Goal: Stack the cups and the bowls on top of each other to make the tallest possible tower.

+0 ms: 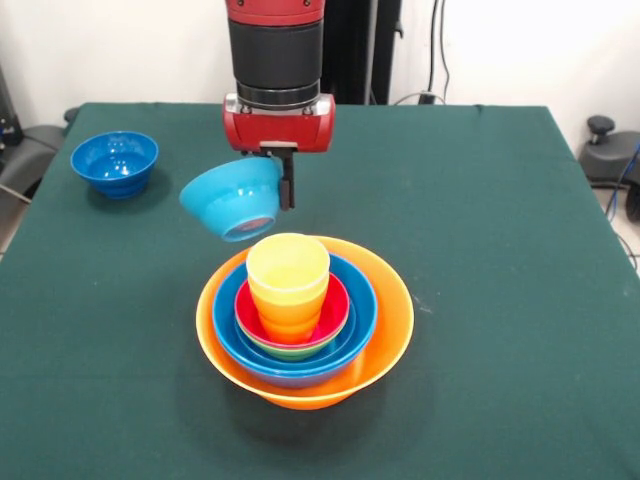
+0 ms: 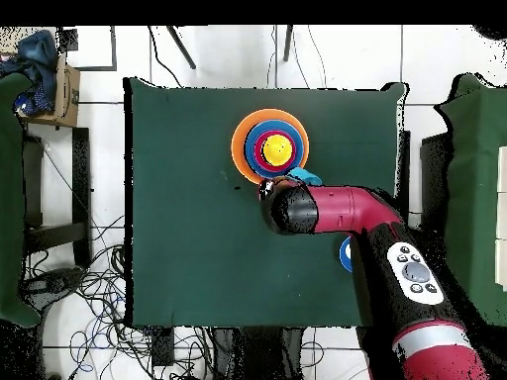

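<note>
The tower (image 1: 304, 318) stands in the table's middle: a very large orange bowl (image 1: 385, 345) holds a large blue bowl, a green and a red bowl, with an orange cup and a yellow cup (image 1: 288, 268) nested on top. My gripper (image 1: 283, 188) hangs just behind the tower and is shut on the rim of a light-blue bowl (image 1: 233, 198), held tilted on its side above the table. A dark-blue bowl (image 1: 115, 162) sits upright at the far left corner. In the overhead view the tower (image 2: 270, 146) shows above my arm (image 2: 327, 210), and the light-blue bowl (image 2: 305, 177) peeks out beside it.
The green tablecloth (image 1: 500, 250) covers the whole table. A black stand (image 1: 600, 130) is off the right edge. In the overhead view, cables (image 2: 89, 287) lie on the floor to the left.
</note>
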